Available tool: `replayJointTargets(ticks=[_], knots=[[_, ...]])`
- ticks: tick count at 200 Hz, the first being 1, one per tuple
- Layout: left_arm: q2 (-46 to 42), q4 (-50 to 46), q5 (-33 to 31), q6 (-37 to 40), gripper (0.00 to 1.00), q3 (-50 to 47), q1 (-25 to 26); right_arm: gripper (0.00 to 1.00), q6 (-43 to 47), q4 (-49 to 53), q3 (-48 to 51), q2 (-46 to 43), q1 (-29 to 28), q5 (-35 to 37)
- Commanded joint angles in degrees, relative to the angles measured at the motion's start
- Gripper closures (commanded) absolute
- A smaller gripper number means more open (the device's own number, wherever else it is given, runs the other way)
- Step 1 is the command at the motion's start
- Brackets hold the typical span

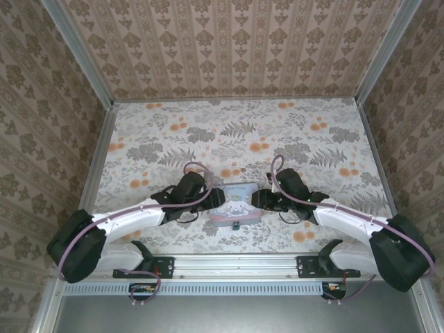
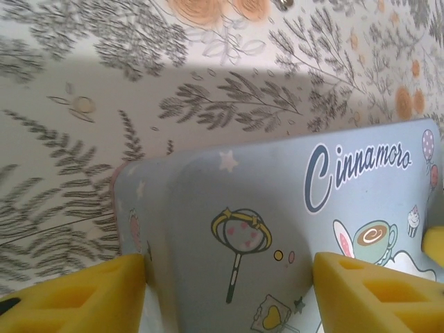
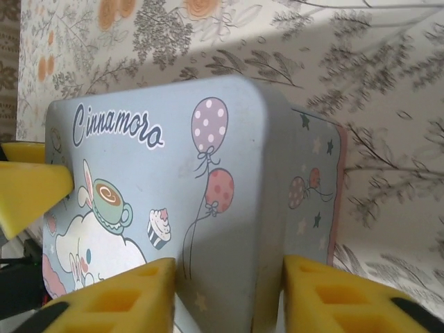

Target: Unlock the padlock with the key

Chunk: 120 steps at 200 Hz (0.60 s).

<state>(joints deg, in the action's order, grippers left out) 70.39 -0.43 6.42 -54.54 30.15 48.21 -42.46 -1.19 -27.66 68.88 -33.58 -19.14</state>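
Both arms are leaning inward from their bases on the grey metal rail, elbows out wide and forearms pointing at each other across the middle of the table. The left arm and the right arm are each carrying a looped pinkish cable over the wrist.

The left gripper is showing its blocky yellow fingers spread, straddling a rounded corner of a pastel blue rectangular tin with a pink rim. One finger is sitting by the tin's side wall and the other is over the lid. Whether they are pinching it, I cannot tell. The right gripper is straddling the opposite end the same way, with its fingers on either side of that corner. Again, a grip cannot be told.

Ahead of the fingertips the lid is showing dark script reading "Cinnamoro", with drawings of a white long-eared character, a cup, a cupcake, two balloons and a heart wand.

A small dark squarish padlock is lying between the two grippers, just on the base side of the tin's pink rim. It is too small for its shackle to be made out.

Past the grippers a table cover printed with grey ferns and orange blossoms is stretching away. Brown damask-patterned walls are closing it in on three sides.
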Motion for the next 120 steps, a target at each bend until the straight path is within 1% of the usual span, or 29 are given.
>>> replayJointTargets(ticks=[1, 21, 48, 75, 99, 120], knots=[[-3.30, 0.02, -0.20, -5.12, 0.41, -2.55, -0.94, 0.65, -1.44, -5.48, -4.73, 4.74, -3.89, -1.96], [-7.70, -4.15, -2.33, -7.58, 0.42, -3.76, -2.88, 0.65, -1.82, -7.94, -9.77, 10.31, -6.43, -2.95], [-13.31, -10.65, -4.91, -8.30, 0.42, -4.76, -6.21, 0.66, -2.92, -10.93, -18.28, 21.66, -8.90, -3.77], [-16.85, -13.36, -3.35, -7.44, 0.42, -5.80, -12.18, 0.67, -4.29, -13.83, -27.43, 31.81, -9.22, -6.49], [-17.81, -13.91, -2.15, -4.98, 0.42, -5.37, -16.91, 0.66, -4.06, -12.63, -36.67, 39.35, -9.22, -8.67], [-16.26, -14.06, -1.17, -2.14, 0.42, -3.57, -20.30, 0.65, -2.50, -9.27, -45.13, 44.75, -8.91, -9.25]])
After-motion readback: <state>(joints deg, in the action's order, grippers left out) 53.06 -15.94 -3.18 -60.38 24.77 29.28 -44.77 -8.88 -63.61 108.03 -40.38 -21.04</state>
